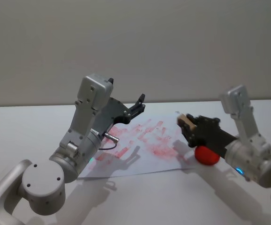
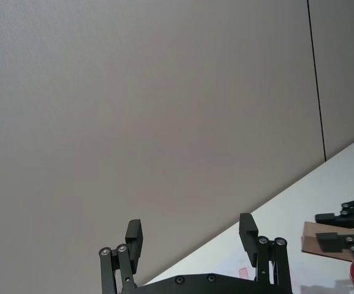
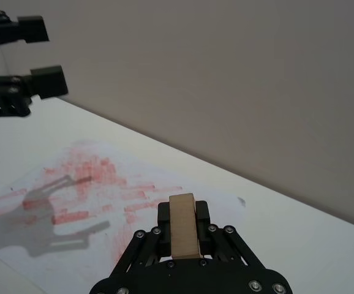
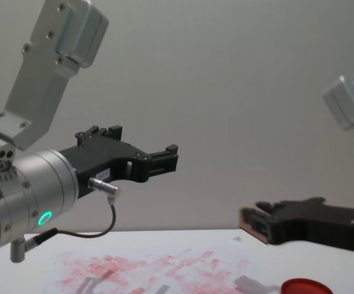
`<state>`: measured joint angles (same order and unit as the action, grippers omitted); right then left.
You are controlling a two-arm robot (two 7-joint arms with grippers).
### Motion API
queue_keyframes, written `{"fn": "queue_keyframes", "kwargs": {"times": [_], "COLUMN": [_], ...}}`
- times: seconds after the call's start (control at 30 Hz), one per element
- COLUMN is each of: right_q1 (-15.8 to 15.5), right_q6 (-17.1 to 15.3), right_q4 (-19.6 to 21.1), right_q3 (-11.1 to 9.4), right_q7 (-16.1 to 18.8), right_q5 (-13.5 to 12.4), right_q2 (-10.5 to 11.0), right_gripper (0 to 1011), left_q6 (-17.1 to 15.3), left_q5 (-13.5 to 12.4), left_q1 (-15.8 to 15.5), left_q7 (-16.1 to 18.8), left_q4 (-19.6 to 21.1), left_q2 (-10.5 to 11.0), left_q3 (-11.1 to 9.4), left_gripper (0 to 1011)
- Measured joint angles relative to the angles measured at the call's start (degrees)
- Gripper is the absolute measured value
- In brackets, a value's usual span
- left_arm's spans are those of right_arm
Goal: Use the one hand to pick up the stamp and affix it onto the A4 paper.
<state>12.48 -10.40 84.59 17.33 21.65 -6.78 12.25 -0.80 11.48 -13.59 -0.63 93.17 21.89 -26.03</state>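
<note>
Right wrist view: my right gripper (image 3: 184, 211) is clamped on the stamp (image 3: 183, 239), with the block end poking forward so its face can press the A4 paper (image 1: 145, 140). The stamp is in the air near the sheet's right edge, just by the red ink pad (image 1: 207, 155). My left gripper (image 2: 191, 236) is raised over the left side with its fingers apart, idle and out of the way.

Red round ink pad (image 1: 207, 155) on white table (image 1: 140, 201); grey wall (image 1: 126, 47) behind.
</note>
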Motion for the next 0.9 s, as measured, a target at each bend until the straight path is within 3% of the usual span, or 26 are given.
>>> {"fn": "queue_keyframes", "kwargs": {"times": [0.4,0.67,0.9], "right_q1": [5.2,7.01,7.74], "right_q6": [1.68,-1.18,-4.26], "right_q4": [-6.86,-10.66,-12.57], "right_q3": [1.38,2.16,2.69], "right_q7": [5.78,6.68,6.66], "right_q5": [-1.8,-2.43,-1.35], "right_q2": [-3.45,-4.8,-5.24], "right_gripper": [232,232,232], "left_q6": [0.0,0.0,0.0], "left_q5": [0.0,0.0,0.0], "left_q1": [0.0,0.0,0.0], "left_q7": [0.0,0.0,0.0], "left_q4": [0.0,0.0,0.0], "left_q2": [0.0,0.0,0.0], "left_q3": [0.0,0.0,0.0], "left_gripper": [1001,1001,1001]}}
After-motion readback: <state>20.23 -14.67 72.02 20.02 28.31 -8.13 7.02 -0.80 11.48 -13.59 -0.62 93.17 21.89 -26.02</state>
